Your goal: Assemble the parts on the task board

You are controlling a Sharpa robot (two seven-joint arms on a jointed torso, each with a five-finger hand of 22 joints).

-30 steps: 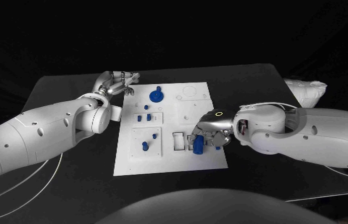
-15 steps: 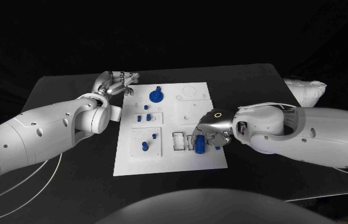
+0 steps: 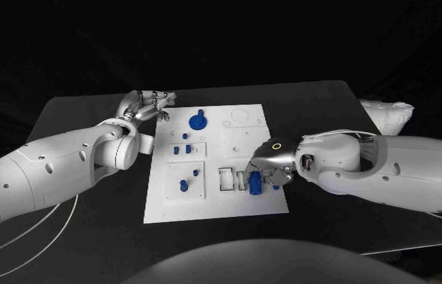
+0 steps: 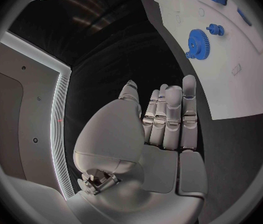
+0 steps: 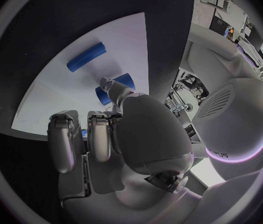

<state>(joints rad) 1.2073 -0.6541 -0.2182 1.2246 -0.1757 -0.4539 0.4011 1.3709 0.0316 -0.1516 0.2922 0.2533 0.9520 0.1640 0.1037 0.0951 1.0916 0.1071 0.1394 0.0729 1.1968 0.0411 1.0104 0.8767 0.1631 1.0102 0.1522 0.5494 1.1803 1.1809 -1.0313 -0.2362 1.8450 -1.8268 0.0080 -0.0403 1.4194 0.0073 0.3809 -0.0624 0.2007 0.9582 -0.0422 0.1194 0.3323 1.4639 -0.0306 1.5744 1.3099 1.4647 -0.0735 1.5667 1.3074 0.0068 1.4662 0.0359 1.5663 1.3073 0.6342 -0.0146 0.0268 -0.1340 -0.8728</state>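
Observation:
The white task board (image 3: 214, 201) lies mid-table. On it are a blue gear (image 3: 199, 119), also seen as the blue gear (image 4: 197, 43), small blue pegs (image 3: 182, 149) and a blue piece (image 3: 184, 184). My right hand (image 3: 269, 171) hovers low over the board's near right part with its fingers curled. Its thumb (image 5: 114, 87) and fingers hold a large blue cylinder. The cylinder (image 3: 254, 183) is in that hand's grip and shows as the blue cylinder (image 5: 86, 56). My left hand (image 3: 147, 107) stays off the board's far left corner, fingers (image 4: 169, 114) straight, holding nothing.
A white bundle (image 3: 389, 116) lies at the table's right edge. Pale cables (image 3: 37, 233) trail off the table's near left. Empty rectangular slots (image 3: 227, 179) sit left of the blue cylinder.
My right hand has edged slightly to the right over the board; the blue cylinder stays in its grip. The left hand has not moved.

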